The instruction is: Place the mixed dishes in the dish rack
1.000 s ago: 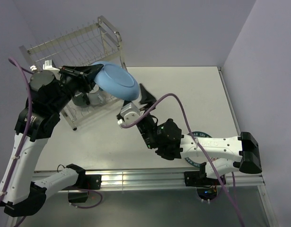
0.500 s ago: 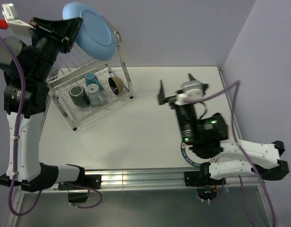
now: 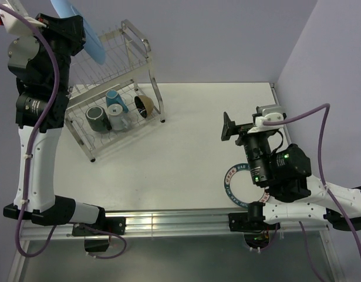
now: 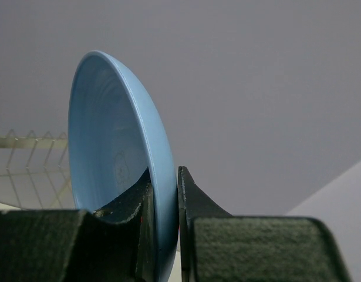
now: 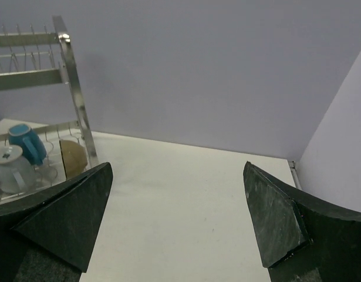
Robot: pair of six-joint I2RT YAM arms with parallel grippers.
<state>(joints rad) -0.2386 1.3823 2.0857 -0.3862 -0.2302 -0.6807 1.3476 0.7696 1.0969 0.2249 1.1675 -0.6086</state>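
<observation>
My left gripper (image 3: 78,27) is shut on the rim of the light-blue plate (image 3: 93,42) and holds it edge-up, high above the left end of the dish rack (image 3: 131,56). In the left wrist view both fingers pinch the plate (image 4: 104,153), with rack wires (image 4: 27,158) behind. The dark mug (image 3: 98,119), pale cup (image 3: 117,120), blue mug (image 3: 113,98) and black-and-tan bowl (image 3: 144,104) sit on the rack's lower shelf. The white plate with the lettered rim (image 3: 229,182) lies on the table, partly hidden under my right arm. My right gripper (image 3: 246,124) is open and empty (image 5: 177,200).
The rack (image 5: 68,70) stands at the table's far left corner against the wall. In the right wrist view the blue mug (image 5: 24,141), pale cup (image 5: 10,167) and bowl (image 5: 73,157) show at the left. White tabletop (image 3: 168,158) lies between the rack and my right arm.
My left arm has lifted the light-blue plate up and to the left, turning it edge-on above the rack. My right arm has pulled back to the right, away from the rack.
</observation>
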